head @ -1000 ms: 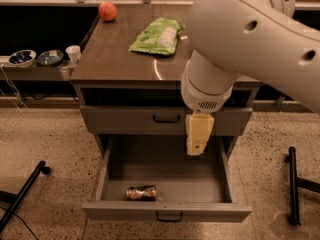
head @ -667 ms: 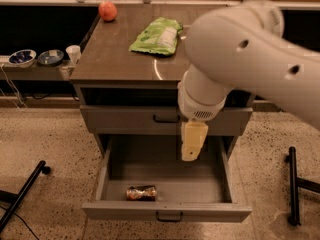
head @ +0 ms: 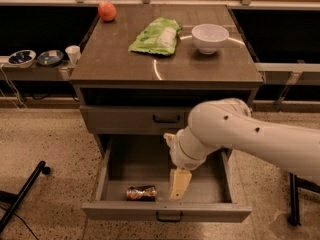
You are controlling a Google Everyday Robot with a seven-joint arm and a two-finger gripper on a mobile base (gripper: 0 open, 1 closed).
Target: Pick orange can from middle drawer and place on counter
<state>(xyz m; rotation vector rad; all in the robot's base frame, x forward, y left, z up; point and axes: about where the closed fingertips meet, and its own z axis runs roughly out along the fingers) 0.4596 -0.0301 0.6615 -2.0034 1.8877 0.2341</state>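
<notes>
The middle drawer (head: 112, 169) stands pulled out below the table (head: 120, 59). Its grey floor is open to view and its dark bar handle (head: 168, 217) sits on the front edge. The orange can (head: 141, 193) lies on its side on the drawer floor, close to the front wall and left of centre.

The tool (head: 179, 184) hangs down inside the drawer, just to the right of the can, with its pale yellow tip low over the floor near the front wall. It seems to stand slightly apart from the can rather than touching it, though the angle makes that hard to settle. The tool is fully open, with its two fingers spread apart. The can is not in its hold and rests on the floor beside it. The white arm (head: 250, 136) reaches in from the right, crossing above the drawer's right wall, and its thick round wrist sits directly over the tool.

Above the open drawer, the upper drawer front (head: 125, 120) is closed and carries a matching upper handle (head: 166, 119). On the table, a red-orange fruit (head: 107, 11) sits at the back left corner, a green bag (head: 156, 36) lies near the middle, and a white bowl (head: 210, 37) stands just to the right of the bag. A pale curved ring mark (head: 156, 70) runs across the top in front of the bag.

To the left, a lower shelf (head: 30, 75) holds two small dishes (head: 22, 58) and a white cup (head: 73, 54). A black leg (head: 22, 196) crosses the speckled floor (head: 55, 139) at lower left.
</notes>
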